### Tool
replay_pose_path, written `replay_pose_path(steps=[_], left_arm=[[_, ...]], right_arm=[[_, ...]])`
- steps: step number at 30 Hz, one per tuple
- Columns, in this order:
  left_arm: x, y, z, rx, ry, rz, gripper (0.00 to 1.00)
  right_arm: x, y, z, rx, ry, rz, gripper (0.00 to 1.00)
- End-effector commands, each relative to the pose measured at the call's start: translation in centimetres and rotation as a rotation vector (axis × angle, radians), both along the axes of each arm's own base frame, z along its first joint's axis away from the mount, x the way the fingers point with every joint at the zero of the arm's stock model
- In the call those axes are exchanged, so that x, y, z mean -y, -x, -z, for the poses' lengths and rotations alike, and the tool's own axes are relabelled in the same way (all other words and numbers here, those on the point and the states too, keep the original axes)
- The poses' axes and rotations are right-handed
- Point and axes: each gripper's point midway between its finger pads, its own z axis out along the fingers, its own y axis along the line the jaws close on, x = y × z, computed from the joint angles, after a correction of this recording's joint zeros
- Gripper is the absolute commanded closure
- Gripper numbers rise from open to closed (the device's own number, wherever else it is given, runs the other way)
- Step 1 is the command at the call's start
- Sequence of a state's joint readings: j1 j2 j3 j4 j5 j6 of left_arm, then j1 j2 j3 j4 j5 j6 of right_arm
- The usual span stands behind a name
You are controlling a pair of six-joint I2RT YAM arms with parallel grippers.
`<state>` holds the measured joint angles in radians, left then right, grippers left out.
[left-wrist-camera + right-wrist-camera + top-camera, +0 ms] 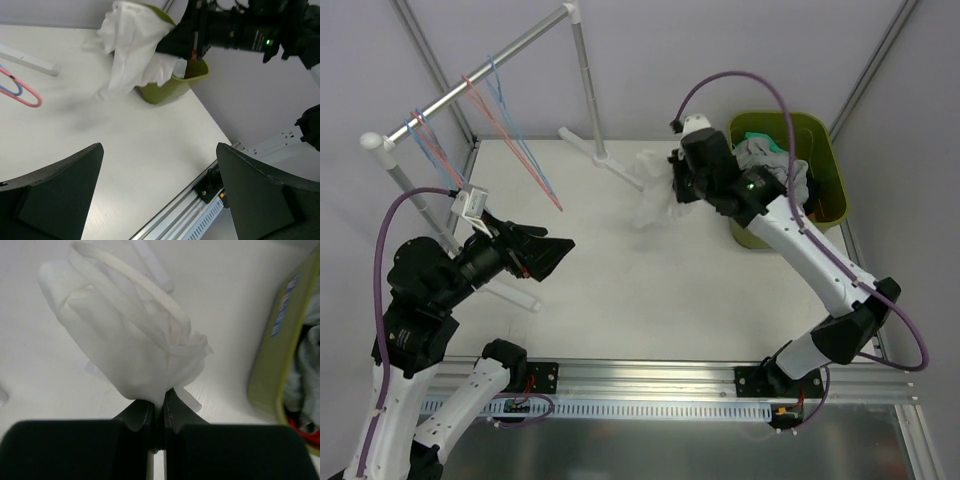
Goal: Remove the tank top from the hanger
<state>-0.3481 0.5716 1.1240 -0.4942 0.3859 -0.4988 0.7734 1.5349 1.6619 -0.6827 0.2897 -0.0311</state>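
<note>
My right gripper (675, 185) is shut on a white tank top (652, 195) and holds it bunched above the table, just left of the green bin. The cloth hangs from the fingertips in the right wrist view (135, 345) and also shows in the left wrist view (132, 47). The tank top is off any hanger. Pink and blue hangers (510, 135) hang on the metal rack at the back left; a pink and blue hanger end (20, 90) shows in the left wrist view. My left gripper (552, 255) is open and empty over the table's left side.
A green bin (825, 170) with several clothes stands at the back right, next to my right arm. The clothes rack (480, 70) with its white feet stands at the back left. The aluminium rail (650, 375) runs along the near edge.
</note>
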Motion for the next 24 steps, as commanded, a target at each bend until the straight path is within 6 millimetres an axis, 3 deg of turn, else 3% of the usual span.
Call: replay_pose_path(steps=[1,2,3,5,6,7,10,11,12,14,16,18,19,20,22,24], left_arm=[[-0.3,1.3,-2.1,0.059,0.058,0.000,0.01],[-0.3,1.4,-2.2,0.052,0.070,-0.001,0.01],[-0.4,1.4,-2.2,0.043,0.078,-0.010,0.01],[-0.5,1.4,-2.3,0.024,0.092,-0.019,0.01],[-0.5,1.4,-2.4,0.016,0.098,-0.020,0.01],[-0.5,1.5,-2.3,0.009,0.100,-0.022,0.01],[-0.7,1.6,-2.4,0.005,0.098,-0.029,0.01],[-0.8,1.7,-2.7,0.012,0.092,-0.031,0.01],[-0.9,1.8,-2.7,0.014,0.088,-0.034,0.01],[-1.1,1.9,-3.0,0.020,0.081,-0.042,0.01],[-1.1,2.0,-2.9,0.009,0.075,-0.042,0.01],[-1.0,1.9,-2.9,-0.004,0.072,-0.040,0.01],[-1.0,2.0,-3.1,-0.005,0.073,-0.038,0.01],[-1.0,2.0,-3.1,-0.009,0.073,-0.037,0.01],[-1.0,1.7,-2.5,-0.048,0.063,-0.045,0.01],[-0.9,1.3,-1.7,-0.101,0.049,-0.055,0.01]], right_arm=[[4.6,-2.2,-4.3,0.058,0.076,0.056,1.00],[5.0,-3.3,-4.6,0.063,0.089,0.063,1.00],[6.5,-4.6,-7.3,0.111,0.056,0.099,1.00],[7.8,-6.7,-8.8,0.147,0.063,0.135,1.00],[10.0,-7.9,-11.5,0.204,0.047,0.186,1.00],[11.0,-8.6,-12.3,0.220,0.039,0.211,1.00],[14.9,-11.2,-13.0,0.214,-0.022,0.295,1.00],[15.8,-11.7,-12.7,0.203,-0.041,0.315,1.00],[18.0,-12.6,-11.9,0.183,-0.042,0.365,1.00],[20.1,-13.6,-10.0,0.137,-0.033,0.417,1.00],[22.0,-15.1,-6.5,0.056,-0.020,0.452,1.00],[24.0,-16.2,-1.1,-0.074,-0.011,0.522,1.00],[24.9,-15.9,2.2,-0.158,-0.002,0.562,1.00],[26.5,-15.7,4.3,-0.212,-0.009,0.616,1.00],[27.1,-14.8,9.5,-0.355,-0.011,0.697,1.00],[27.7,-12.3,14.4,-0.517,0.062,0.748,1.00]])
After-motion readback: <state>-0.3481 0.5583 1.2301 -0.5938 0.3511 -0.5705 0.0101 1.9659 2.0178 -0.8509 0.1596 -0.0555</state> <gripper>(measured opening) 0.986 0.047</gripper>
